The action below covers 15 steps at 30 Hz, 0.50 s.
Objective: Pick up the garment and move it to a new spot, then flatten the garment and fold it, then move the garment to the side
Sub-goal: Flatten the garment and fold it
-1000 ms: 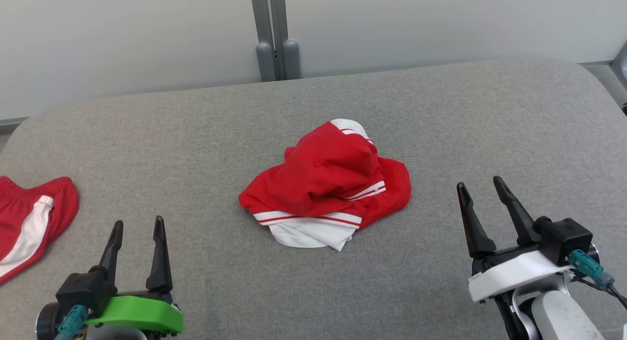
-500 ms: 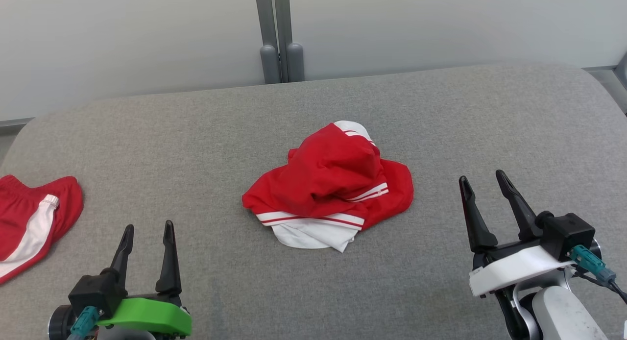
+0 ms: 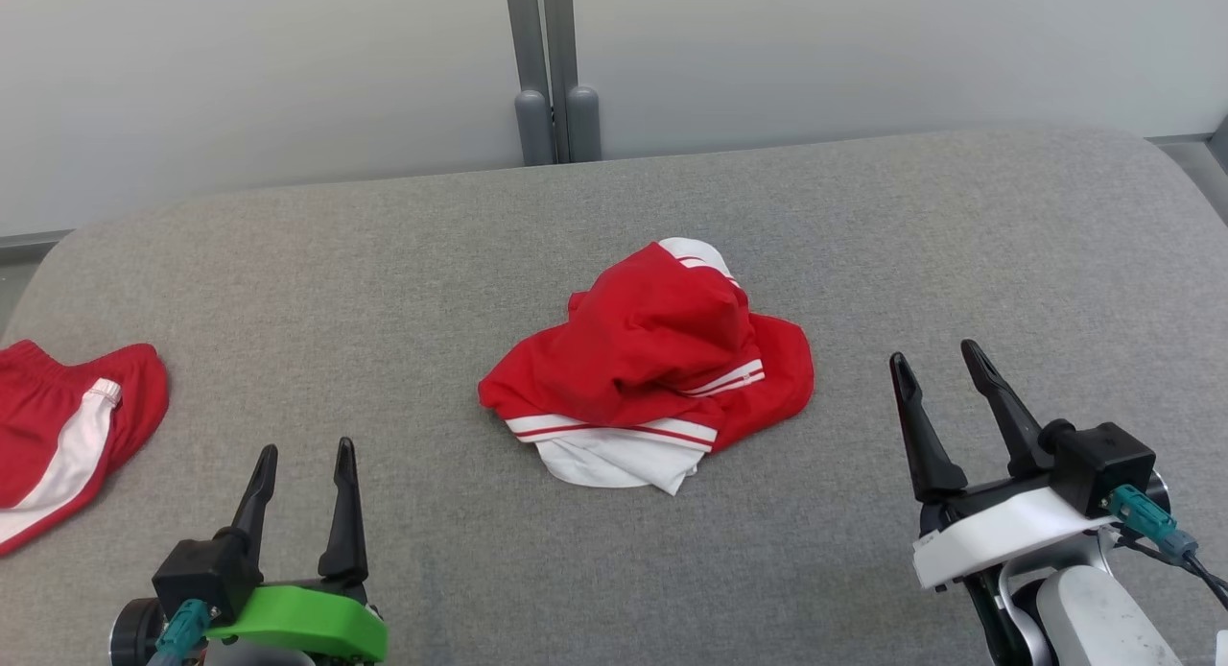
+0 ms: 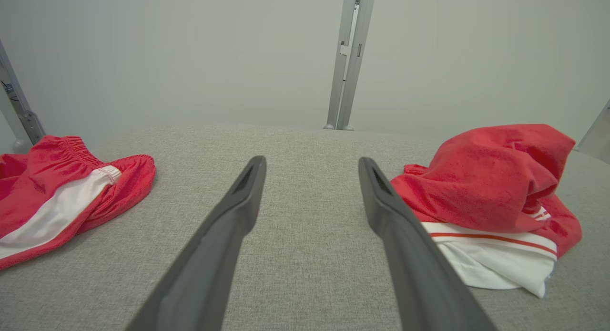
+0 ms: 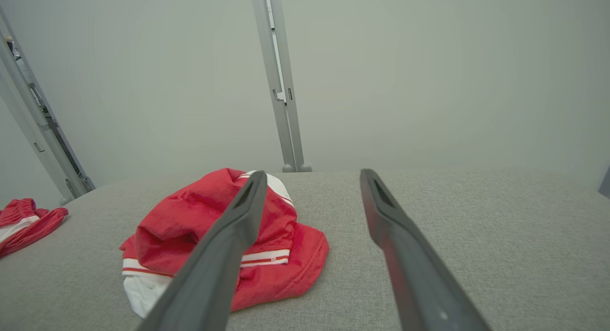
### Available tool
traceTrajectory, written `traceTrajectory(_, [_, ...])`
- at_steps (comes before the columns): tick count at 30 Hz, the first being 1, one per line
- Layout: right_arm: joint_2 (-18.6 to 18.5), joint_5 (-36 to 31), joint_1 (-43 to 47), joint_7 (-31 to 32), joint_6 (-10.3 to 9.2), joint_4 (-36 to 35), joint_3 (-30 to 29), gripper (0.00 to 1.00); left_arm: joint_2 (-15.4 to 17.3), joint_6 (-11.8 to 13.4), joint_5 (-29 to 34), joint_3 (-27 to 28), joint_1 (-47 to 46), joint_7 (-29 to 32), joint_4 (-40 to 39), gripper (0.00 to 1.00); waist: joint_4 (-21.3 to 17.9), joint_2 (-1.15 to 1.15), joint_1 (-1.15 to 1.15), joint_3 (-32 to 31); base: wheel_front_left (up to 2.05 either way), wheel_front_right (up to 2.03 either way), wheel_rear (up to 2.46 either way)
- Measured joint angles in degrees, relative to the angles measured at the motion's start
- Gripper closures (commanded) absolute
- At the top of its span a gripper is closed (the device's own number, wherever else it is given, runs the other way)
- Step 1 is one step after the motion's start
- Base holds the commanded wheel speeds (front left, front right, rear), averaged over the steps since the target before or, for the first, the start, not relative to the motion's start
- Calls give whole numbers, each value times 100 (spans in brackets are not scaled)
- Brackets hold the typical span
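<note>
The garment (image 3: 652,359) is a crumpled red piece with white striped trim, heaped in the middle of the grey padded table (image 3: 384,263). My left gripper (image 3: 306,447) stands open at the near left, well short of it. In the left wrist view the garment (image 4: 481,178) lies to the right of the open left gripper (image 4: 312,159). My right gripper (image 3: 932,352) is open at the near right, apart from the cloth. In the right wrist view the garment (image 5: 181,216) sits left of the open right gripper (image 5: 313,172), partly behind one finger. Neither gripper holds anything.
A second red garment with a white stripe (image 3: 67,426) lies at the table's left edge, also seen in the left wrist view (image 4: 62,188). A grey post (image 3: 552,71) and a pale wall stand behind the table's far edge. Bare grey surface surrounds the central heap.
The head view has shifted slightly. My left gripper has drifted a little to the right; the right gripper has barely moved. Both stay open and the garment lies still.
</note>
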Motion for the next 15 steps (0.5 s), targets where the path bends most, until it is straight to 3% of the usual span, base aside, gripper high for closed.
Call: traceTrajectory(15, [-49,14,-4,0,0,13,69,0,-48,-145,24,-112,-65,0,157,0,-123,0,0,76,0,0,0])
